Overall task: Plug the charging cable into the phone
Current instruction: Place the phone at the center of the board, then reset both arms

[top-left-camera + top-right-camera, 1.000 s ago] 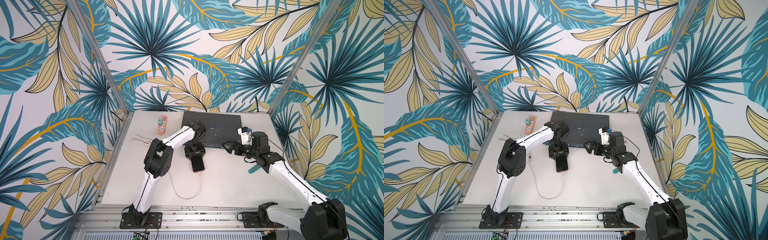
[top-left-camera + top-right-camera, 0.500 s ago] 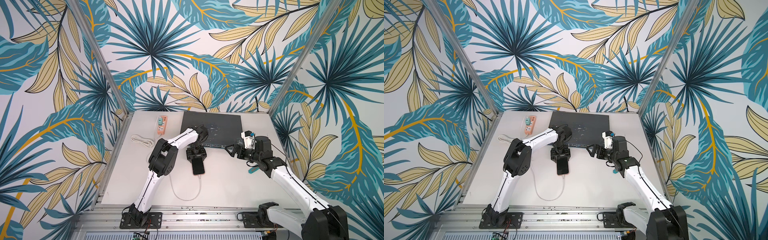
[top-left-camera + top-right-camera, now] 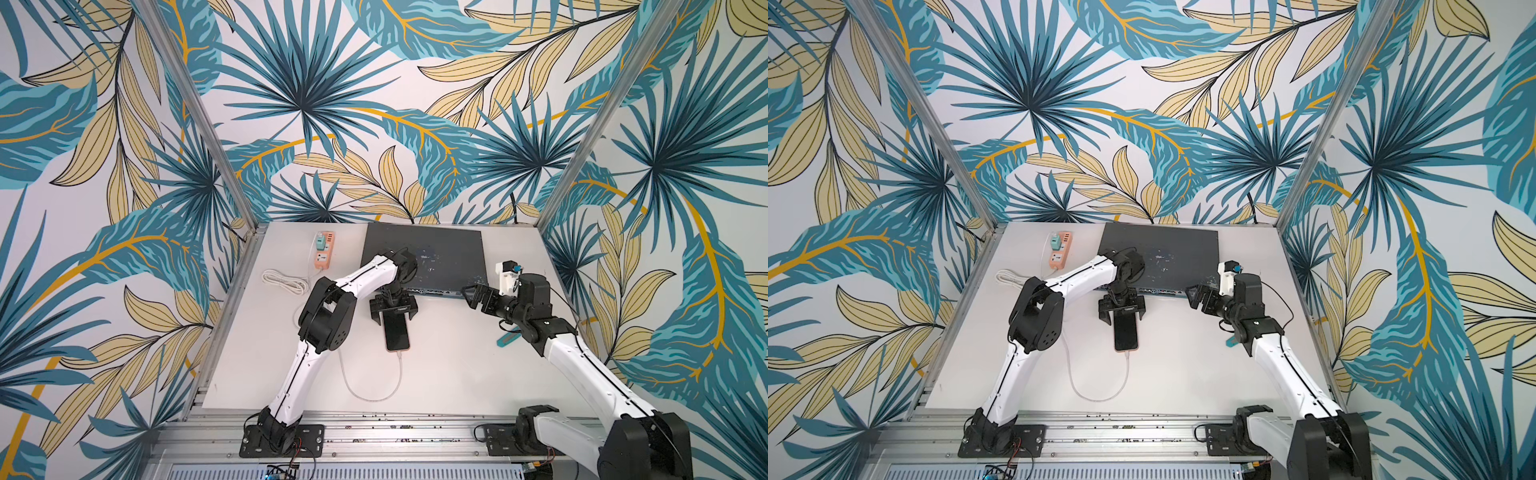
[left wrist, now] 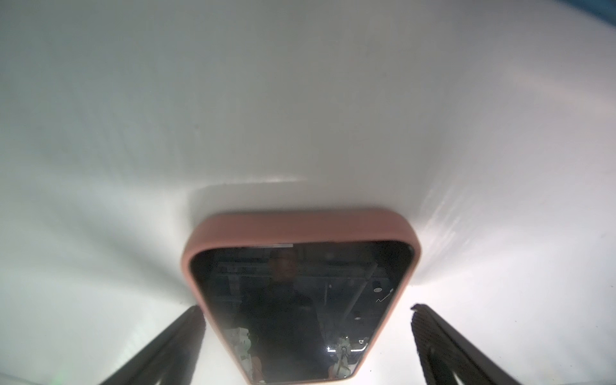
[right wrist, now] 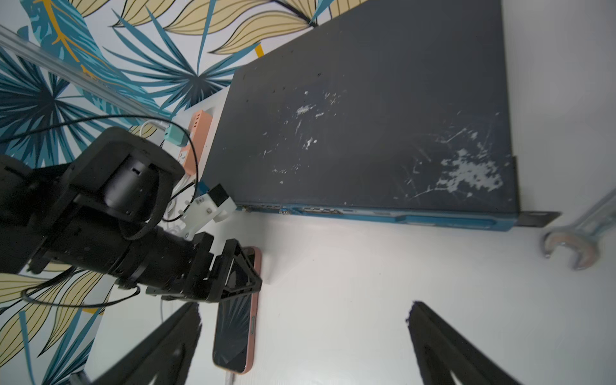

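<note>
Right now I am watching the left gripper (image 3: 394, 317) hovering over the far end of the phone (image 3: 397, 334), its 2 fingers (image 4: 176, 343) spreading wider than the pinkish case and gripping nothing. The phone is lying flat, screen up, just in front of the dark switch box (image 3: 424, 253). The charging cable (image 3: 374, 398) is looping across the table (image 3: 457, 374), its tip meeting the phone's near edge. The right gripper (image 3: 473, 294) is hanging wide apart and empty near the box's front corner.
</note>
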Controlling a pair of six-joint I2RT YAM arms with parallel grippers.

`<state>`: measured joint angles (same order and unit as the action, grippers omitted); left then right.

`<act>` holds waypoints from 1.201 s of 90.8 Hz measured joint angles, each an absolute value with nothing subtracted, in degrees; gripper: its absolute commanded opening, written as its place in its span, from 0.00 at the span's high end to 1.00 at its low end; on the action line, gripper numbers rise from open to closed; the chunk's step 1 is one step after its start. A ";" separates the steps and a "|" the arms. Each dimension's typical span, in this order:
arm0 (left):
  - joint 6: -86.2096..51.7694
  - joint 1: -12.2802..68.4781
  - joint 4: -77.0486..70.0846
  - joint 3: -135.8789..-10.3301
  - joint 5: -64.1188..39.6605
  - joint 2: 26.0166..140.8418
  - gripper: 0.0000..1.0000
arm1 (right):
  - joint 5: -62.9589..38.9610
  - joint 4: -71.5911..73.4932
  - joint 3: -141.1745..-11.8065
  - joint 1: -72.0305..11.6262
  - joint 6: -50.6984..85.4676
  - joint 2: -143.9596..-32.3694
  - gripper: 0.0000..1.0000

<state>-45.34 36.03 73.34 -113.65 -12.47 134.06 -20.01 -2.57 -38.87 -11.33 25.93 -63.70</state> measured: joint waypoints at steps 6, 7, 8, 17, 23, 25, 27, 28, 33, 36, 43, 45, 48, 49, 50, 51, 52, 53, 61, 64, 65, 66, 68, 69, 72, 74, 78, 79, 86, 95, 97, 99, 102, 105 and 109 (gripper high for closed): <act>-44.88 35.92 73.49 -113.67 -11.51 132.92 0.00 | -18.41 0.86 -38.87 -8.71 25.41 -64.66 0.00; -44.73 35.90 73.52 -113.67 -11.25 132.64 0.00 | -17.98 1.63 -38.87 -8.12 25.21 -64.90 0.00; -44.60 35.90 73.56 -113.67 -11.14 132.33 0.00 | -17.72 2.15 -38.87 -7.77 25.08 -65.10 0.00; -42.63 35.44 74.02 -113.69 -7.64 127.35 0.00 | -14.31 8.49 -38.26 -4.27 23.62 -66.98 0.00; -40.58 34.59 73.95 -113.67 -4.12 122.34 0.00 | -11.86 12.86 -37.17 -2.39 22.39 -68.34 0.00; -39.81 34.20 73.80 -113.58 -2.68 120.49 0.00 | -11.03 14.02 -36.73 -1.89 21.93 -68.82 0.00; -39.00 33.65 73.54 -113.36 -1.08 118.34 0.00 | -10.15 15.40 -36.16 -1.48 21.37 -69.34 0.00; -38.61 33.41 73.25 -113.10 -0.45 117.36 0.00 | -9.80 15.88 -35.94 -1.34 21.06 -69.56 0.00; -36.80 31.57 71.13 -110.39 2.92 111.57 0.00 | -8.03 18.65 -34.41 -0.78 19.05 -70.52 0.00; -35.99 30.22 69.73 -107.79 4.47 108.18 0.00 | -6.87 20.69 -33.04 -0.62 17.47 -70.76 0.00; -34.24 25.36 65.14 -98.76 7.05 100.07 0.00 | -5.23 27.18 -28.42 -0.21 13.74 -70.61 0.00; -33.80 23.68 63.64 -95.53 7.70 97.95 0.00 | -4.95 29.43 -26.83 -0.10 12.73 -70.59 0.00; -33.12 21.23 60.93 -90.91 8.40 95.37 0.00 | -4.47 33.34 -24.08 0.12 10.96 -70.52 0.00; -32.80 20.40 59.90 -89.21 8.54 94.39 0.00 | -4.27 34.44 -23.24 0.23 10.44 -70.52 0.00; -32.69 19.59 58.83 -87.57 8.75 93.67 0.00 | -4.16 35.53 -22.44 0.30 10.00 -70.52 0.00; -32.32 18.65 57.71 -85.49 9.10 92.75 0.00 | -4.01 36.45 -21.69 0.34 9.54 -70.52 0.00; -32.01 17.80 56.66 -83.77 9.34 91.92 0.00 | -3.92 37.43 -20.95 0.45 9.13 -70.61 0.00; -31.75 17.04 55.68 -82.13 9.58 91.29 0.00 | -3.77 38.85 -20.05 0.58 8.67 -70.72 0.00; -28.64 12.67 47.05 -69.01 11.55 85.65 0.00 | -2.94 47.68 -15.79 1.56 6.37 -73.10 0.00; -27.09 11.86 43.75 -64.42 12.14 83.31 0.00 | -2.74 51.46 -14.57 1.91 5.82 -74.61 0.00; -26.61 11.70 42.78 -63.16 12.36 82.63 0.00 | -2.74 52.69 -14.17 1.98 5.65 -75.07 0.00; -26.13 11.55 41.95 -61.95 12.64 81.91 0.00 | -2.70 53.80 -13.85 2.07 5.48 -75.55 0.00; -24.80 11.33 39.62 -59.35 13.02 80.18 0.00 | -2.72 56.01 -13.21 2.17 5.26 -76.58 0.01; -24.32 11.22 38.74 -58.30 13.19 79.46 0.00 | -2.72 57.14 -12.95 2.24 5.15 -77.08 0.01; -22.46 10.74 35.42 -55.20 13.91 77.10 0.00 | -2.81 60.53 -12.21 2.35 4.86 -78.83 0.00; -20.97 10.48 32.69 -52.95 14.35 75.31 0.00 | -3.03 62.48 -11.92 2.37 4.71 -79.96 0.00; -18.48 9.80 27.49 -49.15 15.09 72.27 0.00 | -3.49 66.76 -11.44 2.50 4.27 -82.39 0.00; -17.74 9.41 25.76 -47.88 15.29 71.26 0.00 | -3.51 67.85 -11.35 2.50 4.21 -83.18 0.01; -14.09 6.33 16.56 -41.45 15.79 67.07 0.00 | -4.32 73.08 -11.03 2.59 3.79 -86.94 0.01; -10.94 1.63 4.40 -34.17 15.51 65.49 0.00 | -4.80 76.14 -11.00 2.59 3.42 -87.94 0.00; -10.44 0.86 1.80 -32.80 15.33 65.73 0.00 | -4.89 76.77 -11.00 2.59 3.40 -87.94 0.00; -9.85 0.23 -0.84 -31.46 15.18 66.11 0.00 | -5.02 77.52 -11.00 2.59 3.38 -87.94 0.00; -9.04 -0.67 -5.26 -29.47 14.74 67.20 0.00 | -5.15 78.22 -11.00 2.61 3.38 -87.94 0.00; -8.19 -1.13 -8.97 -28.12 14.17 68.75 0.00 | -5.23 78.85 -11.00 2.59 3.36 -87.94 0.00; -7.07 -1.34 -13.67 -26.98 13.15 71.72 0.00 | -5.41 79.42 -11.00 2.59 3.25 -87.94 0.00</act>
